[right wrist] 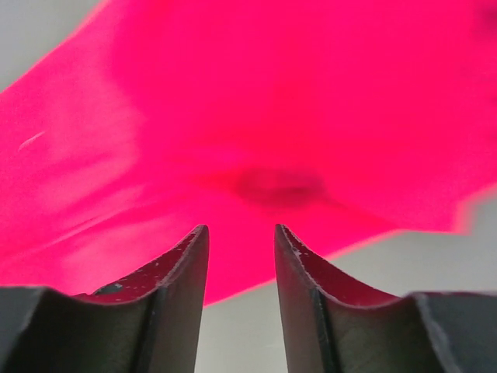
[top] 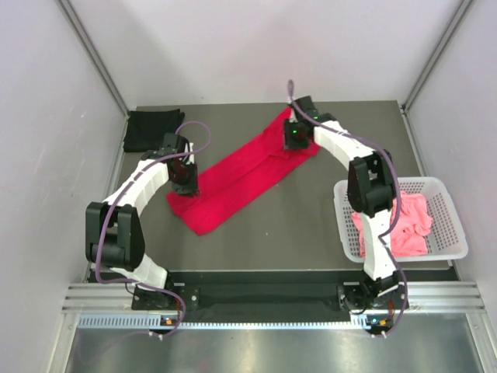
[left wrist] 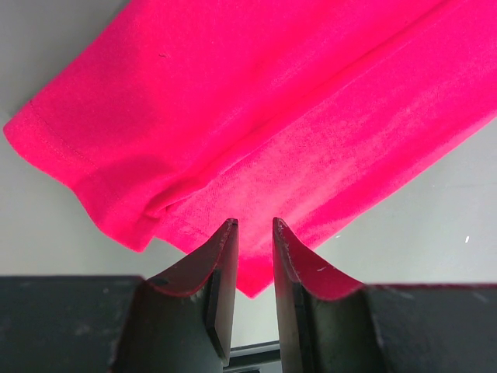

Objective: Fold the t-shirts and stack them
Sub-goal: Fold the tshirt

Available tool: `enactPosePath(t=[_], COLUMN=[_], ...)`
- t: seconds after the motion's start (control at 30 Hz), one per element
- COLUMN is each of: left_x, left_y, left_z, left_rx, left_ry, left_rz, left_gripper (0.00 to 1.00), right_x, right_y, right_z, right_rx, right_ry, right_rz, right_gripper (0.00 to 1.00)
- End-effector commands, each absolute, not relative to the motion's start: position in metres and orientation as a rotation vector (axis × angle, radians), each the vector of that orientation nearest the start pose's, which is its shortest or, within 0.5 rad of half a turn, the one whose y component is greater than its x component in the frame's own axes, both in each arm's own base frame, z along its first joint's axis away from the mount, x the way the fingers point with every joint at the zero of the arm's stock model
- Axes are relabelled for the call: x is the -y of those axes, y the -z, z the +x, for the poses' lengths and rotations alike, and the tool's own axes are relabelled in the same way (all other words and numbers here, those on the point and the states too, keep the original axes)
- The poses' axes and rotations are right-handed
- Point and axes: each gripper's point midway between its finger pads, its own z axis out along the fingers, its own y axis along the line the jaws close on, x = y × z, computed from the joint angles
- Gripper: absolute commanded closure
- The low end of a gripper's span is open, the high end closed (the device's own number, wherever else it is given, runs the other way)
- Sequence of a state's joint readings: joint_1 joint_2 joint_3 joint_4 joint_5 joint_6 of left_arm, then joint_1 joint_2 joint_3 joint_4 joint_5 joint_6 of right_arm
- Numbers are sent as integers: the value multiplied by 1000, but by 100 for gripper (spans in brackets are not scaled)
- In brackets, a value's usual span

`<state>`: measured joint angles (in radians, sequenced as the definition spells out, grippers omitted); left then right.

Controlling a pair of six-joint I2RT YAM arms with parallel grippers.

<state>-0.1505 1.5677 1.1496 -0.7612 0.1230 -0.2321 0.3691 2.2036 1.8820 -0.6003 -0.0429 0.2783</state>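
Left hand (left wrist: pixel 255 222), its blunt dark fingers (left wrist: pixel 217 272) narrowly parted and empty, hovers at the 7 o'clock end of the soft red t-shirt (top: pixel 248 175), a long folded band with a stitched hem lying 7-to-1 o'clock across the matte grey bench (top: pixel 311 225), with the right hand (right wrist: pixel 241 227) moderately open at its 1 o'clock end.

You are seeing the red t-shirt (right wrist: pixel 256 116) blurring in the right wrist view and running off its top and sides. From above, the right gripper (top: pixel 295 141) is covering that shirt's end by the table's (top: pixel 311 225) far edge. The right arm (top: pixel 342 148) is hiding part of the basket (top: pixel 411 182) and the pink t-shirt (top: pixel 411 225).
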Motion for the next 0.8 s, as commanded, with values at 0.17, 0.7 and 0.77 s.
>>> enactPosePath(t=[0.17, 0.7, 0.77], left_x=[82, 84, 84], left_y=[-103, -103, -102], left_z=[319, 319, 319], left_rx=[-2696, -2703, -2702], left_ry=[301, 314, 312], left_rz=[-47, -46, -45], left_gripper=[70, 70, 70], right_x=[-252, -234, -233], right_y=[-90, -64, -58], right_z=[502, 501, 499], right_rx=[-2471, -2519, -2534], right_ry=[-310, -175, -168], right_rz=[-345, -374, -376], right_gripper=[56, 51, 52])
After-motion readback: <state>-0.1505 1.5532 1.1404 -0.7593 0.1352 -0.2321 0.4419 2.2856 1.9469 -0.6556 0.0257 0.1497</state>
